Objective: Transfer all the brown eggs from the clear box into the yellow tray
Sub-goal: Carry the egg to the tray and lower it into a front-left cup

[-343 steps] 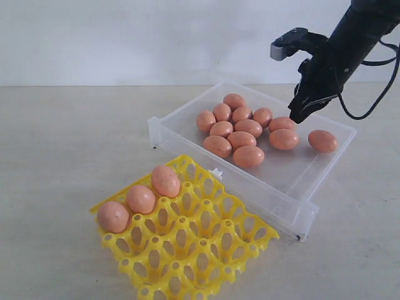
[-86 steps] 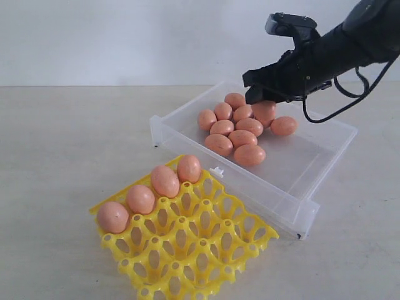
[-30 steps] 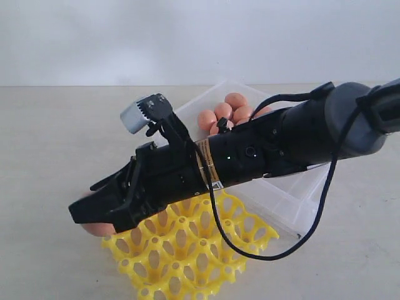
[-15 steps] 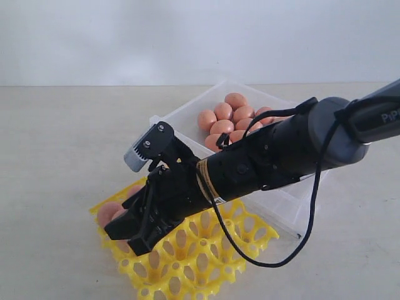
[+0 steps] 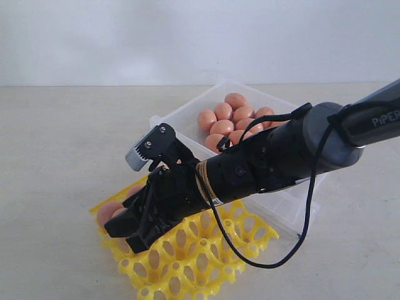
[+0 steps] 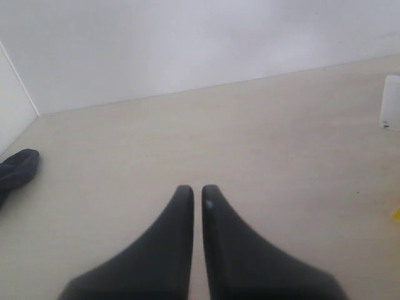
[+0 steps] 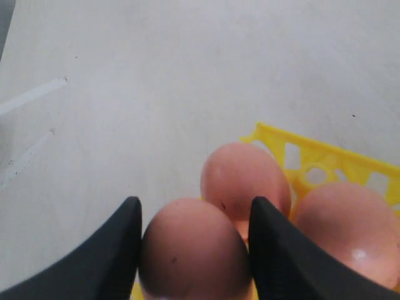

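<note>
Held egg: one brown egg (image 7: 190,256) is clamped between the right gripper (image 7: 195,215)'s fingers, low over a corner of the yellow tray (image 5: 206,262).
Tray neighbours: two seated eggs (image 7: 244,178) are seen just beside it.
Clear box (image 5: 178,115): a cluster of brown eggs (image 5: 228,122) is gathered at the far end.
Left gripper (image 6: 197,194): fingers are pressed together over the tabletop (image 6: 250,125).

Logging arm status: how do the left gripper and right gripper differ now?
The right gripper grips a brown egg between parted fingers; the left gripper is shut and empty. The right gripper is over the yellow tray; the left gripper is over the table. Both have black fingers.
</note>
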Robot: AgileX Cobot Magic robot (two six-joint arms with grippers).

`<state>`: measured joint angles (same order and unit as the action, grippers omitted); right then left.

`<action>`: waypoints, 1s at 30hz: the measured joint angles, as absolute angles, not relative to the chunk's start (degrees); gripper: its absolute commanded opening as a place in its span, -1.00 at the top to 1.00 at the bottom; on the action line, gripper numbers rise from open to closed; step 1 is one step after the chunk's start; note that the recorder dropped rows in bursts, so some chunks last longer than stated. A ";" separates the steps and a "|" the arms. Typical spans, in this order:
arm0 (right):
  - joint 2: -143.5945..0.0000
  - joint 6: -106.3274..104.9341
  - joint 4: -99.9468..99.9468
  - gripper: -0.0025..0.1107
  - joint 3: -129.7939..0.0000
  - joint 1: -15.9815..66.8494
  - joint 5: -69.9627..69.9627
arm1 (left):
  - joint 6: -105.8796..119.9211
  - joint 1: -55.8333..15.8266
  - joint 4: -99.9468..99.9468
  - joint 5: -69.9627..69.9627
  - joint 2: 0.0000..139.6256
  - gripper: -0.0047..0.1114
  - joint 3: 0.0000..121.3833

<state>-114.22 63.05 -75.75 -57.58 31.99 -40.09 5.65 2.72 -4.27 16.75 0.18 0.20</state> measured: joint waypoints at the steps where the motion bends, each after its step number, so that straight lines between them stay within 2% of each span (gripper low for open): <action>1: -114.38 63.05 -75.66 0.95 -57.58 31.99 -40.20 | 5.65 2.72 -4.27 16.75 0.18 0.85 0.20; 14: -116.54 63.05 -74.93 0.92 -57.58 31.99 -42.30 | 5.65 2.72 -4.27 16.75 0.18 0.85 0.20; 16: -116.54 63.05 -74.86 0.75 -57.58 31.99 -42.30 | 5.65 2.72 -4.27 16.75 0.18 0.85 0.20; 20: -116.54 63.05 -74.86 0.25 -57.58 31.99 -42.64 | 5.65 2.72 -4.27 16.75 0.18 0.85 0.20; 23: -116.54 63.18 -74.86 -0.01 -57.58 31.99 -42.73 | 5.65 2.72 -4.27 16.75 0.18 0.85 0.20; 30: -116.54 63.77 -74.65 -0.02 -57.58 31.99 -43.93 | 5.65 2.72 -4.27 16.75 0.18 0.85 0.20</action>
<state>-116.54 63.77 -74.65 -57.58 31.99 -43.93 5.65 2.72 -4.27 16.75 0.18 0.20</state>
